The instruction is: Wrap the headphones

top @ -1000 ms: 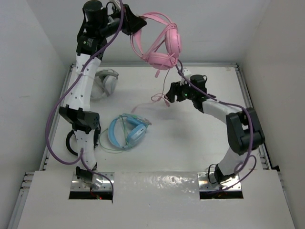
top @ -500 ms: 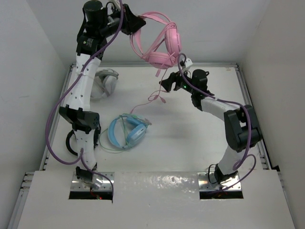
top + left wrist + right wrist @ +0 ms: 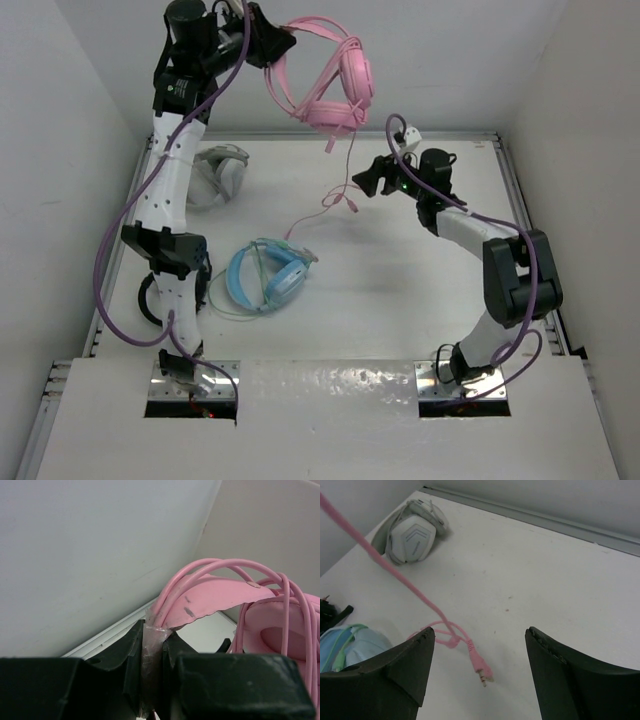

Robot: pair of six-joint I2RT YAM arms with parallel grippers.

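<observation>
White walls box in a pale desk (image 3: 400, 300), high above which the left hand (image 3: 268, 42) holds the pink headphones (image 3: 335, 80) near the back wall. Its jaws are pinched narrow on the headband. In the left wrist view thin pink strands cross the band, but it is not clear whether they are cable turns or part of the frame.

The cable (image 3: 350, 165) hangs from the ear cups to the desk, where it ends in a small tangle with the plug (image 3: 481, 672) lying flat. The right hand (image 3: 373, 180) hovers well above the desk beside the hanging cable, its fingers spread wide and empty. From its own camera, the tangle and plug lie below the gap between them.

The light-blue headphones (image 3: 268, 275) and the grey headphones (image 3: 215, 175) sit on the left of the desk, well apart from the work.

The step in hand appears to be catching the loose cable for winding. The next move likely calls for the right hand to drop onto the cable near the tangle and close squarely on the thin, limp strand. It would then carry the strand up around the headphones while the left hand keeps them steady.
</observation>
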